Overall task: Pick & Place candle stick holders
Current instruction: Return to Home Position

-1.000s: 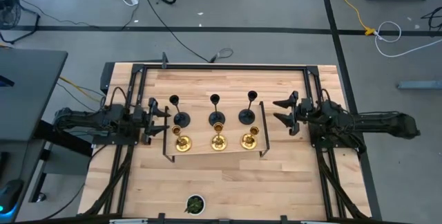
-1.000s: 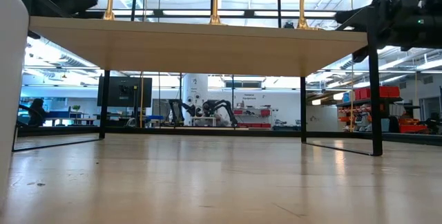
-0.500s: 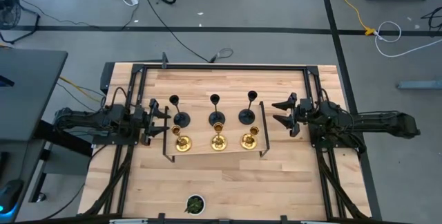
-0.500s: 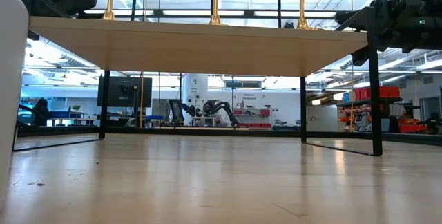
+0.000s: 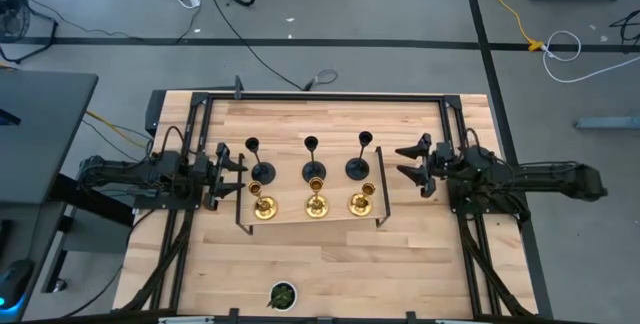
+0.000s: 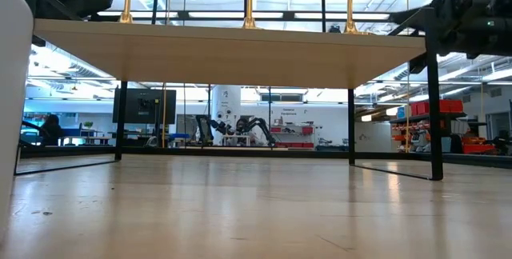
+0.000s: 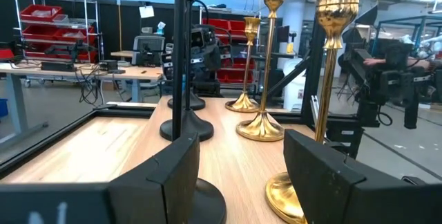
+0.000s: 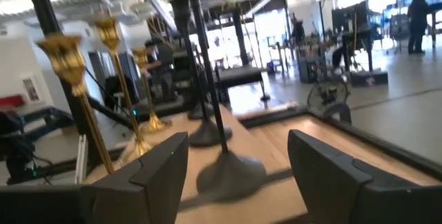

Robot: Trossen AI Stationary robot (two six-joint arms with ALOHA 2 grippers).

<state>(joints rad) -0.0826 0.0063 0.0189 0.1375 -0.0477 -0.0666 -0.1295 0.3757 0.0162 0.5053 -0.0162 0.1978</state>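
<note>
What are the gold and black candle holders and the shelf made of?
The gold candle stick holders look like polished metal, maybe brass: they gleam and mirror the lights. The black candle stick holders seem matte-painted metal, with no glare. The shelf looks like pale wood.

- Three matte black candle stick holders (image 5: 314,172) and three shiny gold ones (image 5: 316,205) crowd the raised light-wood shelf (image 5: 288,192), narrow gaps between
- Wooden table (image 5: 340,264) in front lies open, bar a small white round green-filled thing (image 5: 282,294)
</note>
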